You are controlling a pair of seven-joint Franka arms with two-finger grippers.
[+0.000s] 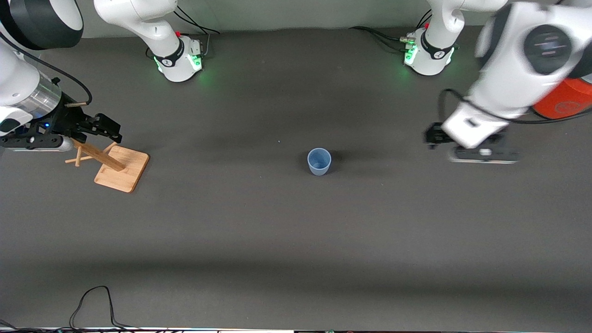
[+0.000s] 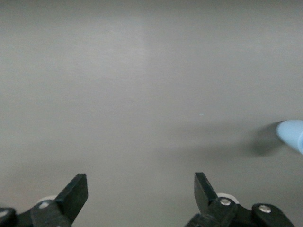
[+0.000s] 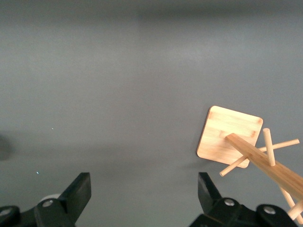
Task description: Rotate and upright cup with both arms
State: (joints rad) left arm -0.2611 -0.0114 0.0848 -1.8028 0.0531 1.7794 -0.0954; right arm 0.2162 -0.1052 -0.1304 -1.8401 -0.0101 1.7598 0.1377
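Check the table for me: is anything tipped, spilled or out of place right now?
Nothing stands out. The cup stands upright, mouth up, mid-table, with no spill. The wooden peg stand sits upright. The left gripper and right gripper are both open and empty, each apart from the cup.

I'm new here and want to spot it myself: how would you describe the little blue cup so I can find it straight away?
Start with the dark grey table and look near its middle, between the two arms. There the cup stands upright and alone, touched by neither gripper. It is small, pale blue and handleless, unlike the wooden peg stand toward the right arm's end or the larger orange-red can toward the left arm's end.
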